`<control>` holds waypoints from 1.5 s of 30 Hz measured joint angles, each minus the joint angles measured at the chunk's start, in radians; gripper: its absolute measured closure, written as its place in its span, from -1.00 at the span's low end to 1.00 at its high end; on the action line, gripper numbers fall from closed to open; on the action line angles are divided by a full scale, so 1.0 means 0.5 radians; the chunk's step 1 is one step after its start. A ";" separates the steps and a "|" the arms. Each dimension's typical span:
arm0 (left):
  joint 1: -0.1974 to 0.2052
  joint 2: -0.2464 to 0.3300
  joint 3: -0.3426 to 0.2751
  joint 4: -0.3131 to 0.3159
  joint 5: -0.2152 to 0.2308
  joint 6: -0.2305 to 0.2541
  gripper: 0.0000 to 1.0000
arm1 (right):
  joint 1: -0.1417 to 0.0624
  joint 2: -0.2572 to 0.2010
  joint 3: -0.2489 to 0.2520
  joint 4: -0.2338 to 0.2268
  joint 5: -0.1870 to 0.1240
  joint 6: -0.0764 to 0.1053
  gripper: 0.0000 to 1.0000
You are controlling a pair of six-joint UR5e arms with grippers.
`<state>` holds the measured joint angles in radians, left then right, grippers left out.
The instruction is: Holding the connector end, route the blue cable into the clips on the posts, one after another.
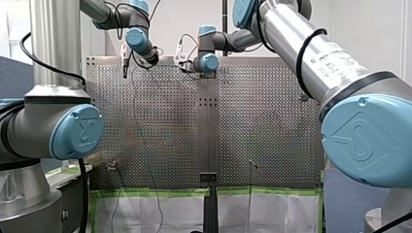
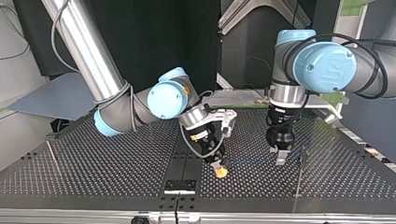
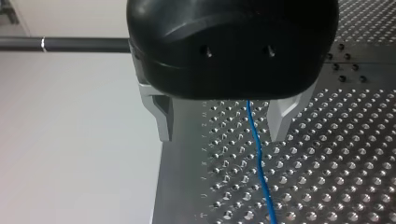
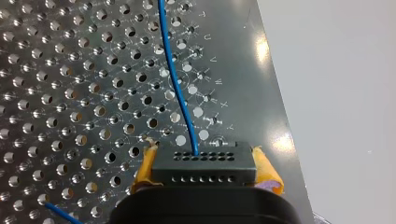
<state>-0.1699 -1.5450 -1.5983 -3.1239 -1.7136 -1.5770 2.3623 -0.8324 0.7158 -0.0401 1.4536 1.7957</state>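
perforated metal desk (image 2: 93,163) below, dark panels behind in the top view. black connector (image 4: 201,161) pinched between the yellow-padded jaws of my right gripper (image 4: 205,170), low over the desk near its middle seam. blue cable (image 4: 180,93) out of the connector's face, across the holes, and on between the spread metal jaws of my left gripper (image 3: 222,133), touching neither. thin dark post (image 2: 299,172) just beside my left gripper, another post (image 2: 51,151) well apart at the top view's left.

Bright light is glaring off the table (image 4: 233,79) and its hole rims in the wrist views, while the top view's backdrop (image 2: 154,37) is sitting dark
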 joint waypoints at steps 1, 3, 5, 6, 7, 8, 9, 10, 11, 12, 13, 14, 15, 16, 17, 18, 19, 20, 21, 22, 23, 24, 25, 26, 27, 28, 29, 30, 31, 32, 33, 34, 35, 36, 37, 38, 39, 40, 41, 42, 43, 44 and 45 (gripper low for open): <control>-0.006 -0.013 0.007 -0.005 -0.006 -0.004 -1.00 | 0.000 0.000 0.000 0.000 0.000 0.000 1.00; -0.018 -0.041 0.016 -0.011 -0.019 -0.002 -1.00 | 0.000 0.000 0.000 0.000 -0.001 0.001 1.00; -0.024 -0.063 0.020 -0.012 -0.033 0.004 -1.00 | -0.001 0.000 0.000 0.000 -0.001 0.001 1.00; -0.026 -0.074 0.021 -0.012 -0.046 0.007 -1.00 | -0.001 0.000 0.000 0.000 -0.001 0.002 1.00; -0.026 -0.080 0.021 -0.010 -0.056 0.009 -1.00 | -0.001 0.000 0.000 0.000 -0.001 0.002 1.00; -0.024 -0.086 0.022 -0.007 -0.066 0.011 -1.00 | -0.002 0.000 0.000 0.000 -0.001 0.002 1.00; -0.022 -0.093 0.023 -0.001 -0.077 0.012 -1.00 | -0.002 0.000 0.000 0.000 -0.002 0.002 1.00; -0.020 -0.098 0.024 0.004 -0.082 0.013 -1.00 | -0.003 0.000 0.000 0.000 -0.002 0.002 1.00; -0.019 -0.105 0.027 0.009 -0.087 0.013 -1.00 | -0.003 0.000 0.000 0.000 -0.004 0.002 1.00; -0.020 -0.116 0.033 0.014 -0.091 0.014 -1.00 | -0.004 0.000 0.000 0.000 -0.005 0.002 1.00; -0.022 -0.127 0.041 0.017 -0.093 0.015 -1.00 | -0.004 0.000 0.000 0.000 -0.006 0.002 1.00; -0.025 -0.141 0.051 0.019 -0.096 0.016 -1.00 | -0.004 0.000 0.000 0.000 -0.006 0.002 1.00; -0.030 -0.160 0.067 0.020 -0.098 0.017 -1.00 | -0.004 0.000 0.000 0.000 -0.007 0.002 1.00; -0.034 -0.172 0.080 0.022 -0.100 0.017 -1.00 | -0.004 0.000 0.000 0.000 -0.007 0.002 1.00; -0.039 -0.182 0.094 0.024 -0.104 0.017 -1.00 | -0.004 0.000 0.000 0.000 -0.007 0.002 1.00; -0.046 -0.191 0.111 0.031 -0.113 0.017 -1.00 | -0.004 0.000 0.000 0.000 -0.007 0.002 1.00; -0.051 -0.196 0.123 0.039 -0.122 0.017 -1.00 | -0.004 0.000 0.000 0.000 -0.007 0.002 1.00; -0.054 -0.199 0.133 0.047 -0.133 0.017 -1.00 | -0.004 0.000 0.000 0.000 -0.007 0.002 1.00; -0.058 -0.201 0.144 0.055 -0.150 0.017 -1.00 | -0.004 0.000 0.000 0.000 -0.008 0.002 1.00; -0.059 -0.202 0.150 0.060 -0.165 0.018 -1.00 | -0.004 0.000 0.000 0.001 -0.008 0.002 1.00; -0.061 -0.203 0.154 0.064 -0.182 0.018 -1.00 | -0.005 0.000 0.000 0.001 -0.008 0.002 1.00; -0.061 -0.204 0.157 0.068 -0.200 0.018 -1.00 | -0.007 0.000 0.000 0.001 -0.008 0.002 1.00; -0.060 -0.205 0.159 0.070 -0.210 0.018 -1.00 | -0.008 0.000 0.000 0.002 -0.008 0.002 1.00; -0.059 -0.205 0.160 0.071 -0.218 0.019 -1.00 | -0.009 0.000 0.000 0.002 -0.008 0.002 1.00; -0.056 -0.205 0.162 0.073 -0.226 0.019 -1.00 | -0.009 0.000 0.000 0.002 -0.008 0.002 1.00; -0.054 -0.205 0.162 0.073 -0.229 0.019 -1.00 | -0.010 0.000 0.000 0.003 -0.008 0.002 1.00; -0.051 -0.205 0.162 0.074 -0.232 0.019 -1.00 | -0.010 0.000 0.000 0.003 -0.008 0.002 1.00; -0.049 -0.205 0.162 0.074 -0.234 0.019 -1.00 | -0.011 0.000 0.000 0.003 -0.008 0.002 1.00; -0.048 -0.205 0.162 0.075 -0.235 0.019 -1.00 | -0.012 0.000 0.000 0.003 -0.008 0.002 1.00; -0.047 -0.206 0.163 0.076 -0.235 0.019 -1.00 | -0.013 0.000 0.000 0.003 -0.008 0.002 1.00; -0.045 -0.209 0.163 0.076 -0.233 0.019 -1.00 | -0.014 0.000 0.000 0.003 -0.008 0.002 1.00; -0.044 -0.211 0.163 0.077 -0.232 0.019 -1.00 | -0.014 0.000 0.000 0.003 -0.008 0.002 1.00; -0.043 -0.212 0.163 0.077 -0.231 0.019 -1.00 | -0.014 0.000 0.000 0.003 -0.008 0.002 1.00; -0.042 -0.213 0.163 0.077 -0.230 0.019 -1.00 | -0.014 0.000 0.000 0.003 -0.008 0.002 1.00; -0.042 -0.214 0.163 0.077 -0.229 0.019 -1.00 | -0.015 0.000 0.000 0.003 -0.008 0.002 1.00; -0.043 -0.216 0.163 0.077 -0.228 0.019 -1.00 | -0.014 0.000 0.000 0.004 -0.008 0.002 1.00; -0.044 -0.222 0.163 0.075 -0.224 0.020 -1.00 | -0.014 0.000 0.000 0.004 -0.009 0.002 1.00; -0.045 -0.231 0.163 0.073 -0.222 0.020 -1.00 | -0.014 0.000 0.000 0.005 -0.009 0.002 1.00; -0.045 -0.243 0.163 0.072 -0.222 0.020 -1.00 | -0.014 0.000 0.000 0.007 -0.010 0.002 1.00; -0.044 -0.261 0.163 0.070 -0.222 0.021 -1.00 | -0.014 0.000 0.000 0.008 -0.010 0.002 1.00; -0.043 -0.276 0.163 0.070 -0.222 0.021 -1.00 | -0.014 0.000 0.000 0.008 -0.010 0.002 1.00; -0.043 -0.290 0.163 0.069 -0.222 0.021 -1.00 | -0.014 0.000 0.000 0.009 -0.010 0.001 1.00; -0.042 -0.302 0.163 0.069 -0.222 0.021 -1.00 | -0.014 0.000 0.000 0.009 -0.011 0.000 1.00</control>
<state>-0.1911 -1.6962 -1.5167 -3.0894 -1.8247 -1.5663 2.3553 -0.8324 0.7159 -0.0355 1.4483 1.7959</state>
